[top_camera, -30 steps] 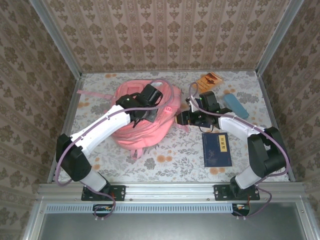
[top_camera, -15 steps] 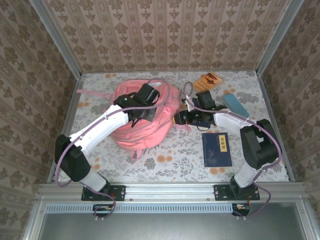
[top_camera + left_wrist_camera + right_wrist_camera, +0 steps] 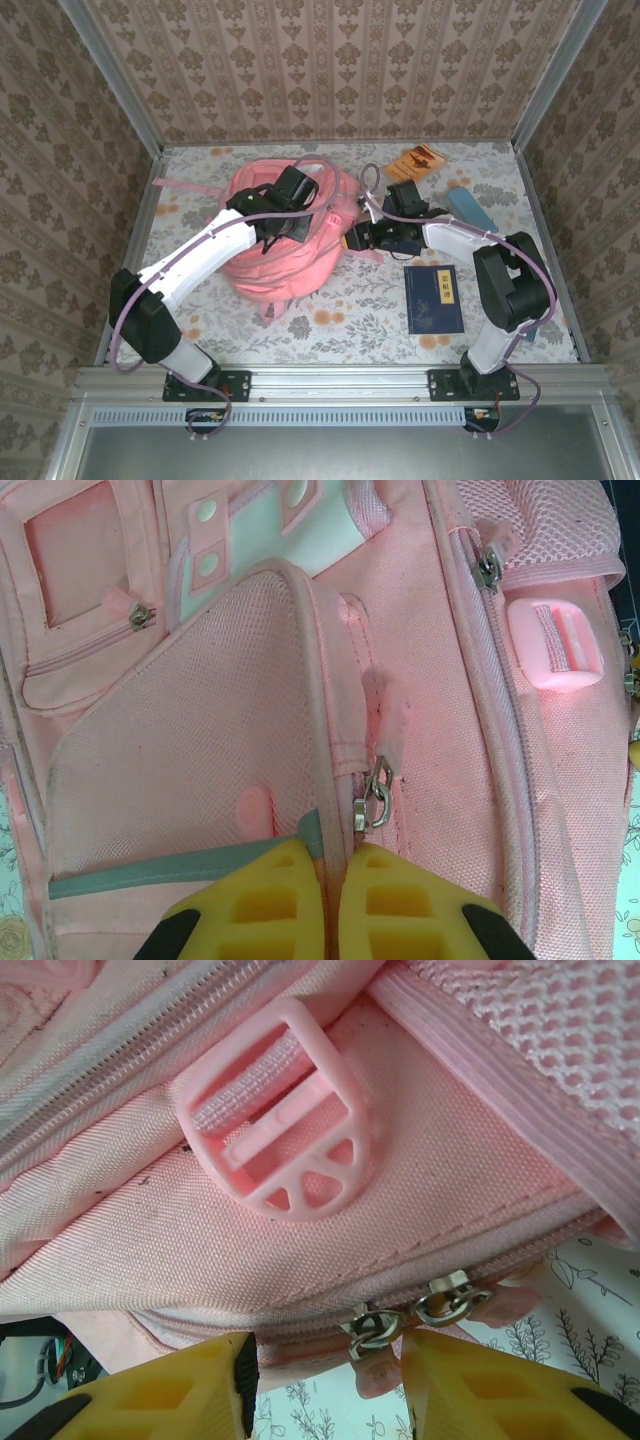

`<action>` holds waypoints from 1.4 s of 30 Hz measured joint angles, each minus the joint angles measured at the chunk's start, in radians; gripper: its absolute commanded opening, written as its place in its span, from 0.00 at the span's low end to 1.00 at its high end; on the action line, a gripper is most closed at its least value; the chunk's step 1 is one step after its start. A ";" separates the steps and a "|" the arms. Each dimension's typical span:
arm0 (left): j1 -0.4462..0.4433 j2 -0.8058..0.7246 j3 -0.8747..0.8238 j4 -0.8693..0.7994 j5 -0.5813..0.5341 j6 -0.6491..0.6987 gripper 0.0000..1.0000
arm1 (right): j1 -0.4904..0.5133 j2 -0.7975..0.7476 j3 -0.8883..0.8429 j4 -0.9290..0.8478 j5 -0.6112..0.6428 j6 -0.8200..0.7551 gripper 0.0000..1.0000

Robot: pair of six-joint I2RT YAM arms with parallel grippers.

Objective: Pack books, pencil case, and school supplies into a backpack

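Note:
The pink backpack [image 3: 285, 255] lies at the table's middle left. My left gripper [image 3: 283, 228] rests on top of it; in the left wrist view its yellow fingers [image 3: 400, 900] are shut on a raised seam of the backpack [image 3: 430, 650], just below a metal zip pull [image 3: 375, 800]. My right gripper [image 3: 352, 238] is at the bag's right edge, open, with a pink zip tab [image 3: 378, 1368] between its fingers [image 3: 470, 1385] and two metal sliders [image 3: 372, 1326] just above. A navy book [image 3: 434, 298], an orange booklet [image 3: 418, 160] and the light blue pencil case [image 3: 470, 210] lie to the right.
A pink strap buckle [image 3: 285, 1110] sits on the bag above the zip. A loose pink strap [image 3: 185, 188] trails toward the left wall. Patterned walls close in the flowered table [image 3: 350, 320] on three sides.
My right gripper has slid left up against the backpack's edge and its jaws have narrowed around the zip tab. The left gripper keeps its hold in place.

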 measured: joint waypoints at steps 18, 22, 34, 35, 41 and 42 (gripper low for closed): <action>0.019 -0.002 0.015 -0.003 0.014 -0.001 0.00 | 0.007 0.035 0.021 -0.033 -0.028 -0.044 0.13; 0.025 -0.001 0.015 -0.005 0.013 -0.031 0.00 | 0.023 -0.005 -0.018 -0.026 -0.004 -0.036 0.11; 0.033 0.090 0.037 0.019 0.053 -0.176 0.00 | 0.206 -0.157 -0.228 0.151 0.030 0.153 0.11; 0.033 0.096 0.038 0.021 0.056 -0.180 0.00 | 0.224 -0.163 -0.236 0.161 0.040 0.167 0.12; 0.046 0.108 0.039 0.068 0.066 -0.193 0.00 | 0.283 -0.245 -0.276 0.176 0.098 0.232 0.28; 0.051 0.108 0.039 0.076 0.072 -0.192 0.00 | 0.273 -0.261 -0.277 0.171 0.121 0.245 0.33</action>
